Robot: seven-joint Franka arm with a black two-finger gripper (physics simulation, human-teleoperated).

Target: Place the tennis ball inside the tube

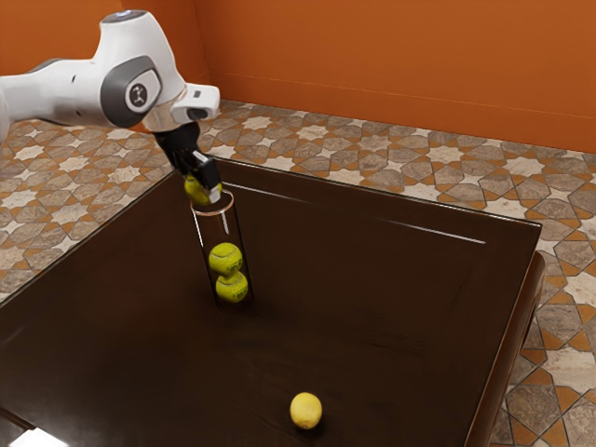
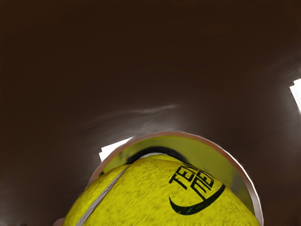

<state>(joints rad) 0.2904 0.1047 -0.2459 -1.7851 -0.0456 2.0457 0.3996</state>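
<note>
My gripper [image 1: 205, 185] is above the clear tube in the exterior view, shut on a yellow-green tennis ball [image 1: 193, 189] at the tube's mouth. The transparent tube [image 1: 213, 229] stands upright on the dark table and holds two tennis balls, a lower one [image 1: 232, 288] and one on top of it [image 1: 225, 258]. In the wrist view the held ball [image 2: 150, 197] lies over the tube's round rim [image 2: 221, 147], whose far arc curves around it. How deep the ball sits relative to the rim is hard to tell.
A small yellow lemon-like fruit [image 1: 305, 411] lies on the dark tabletop [image 1: 372, 307], near the exterior view's lower edge. The table's raised far edge [image 1: 391, 194] runs behind the tube.
</note>
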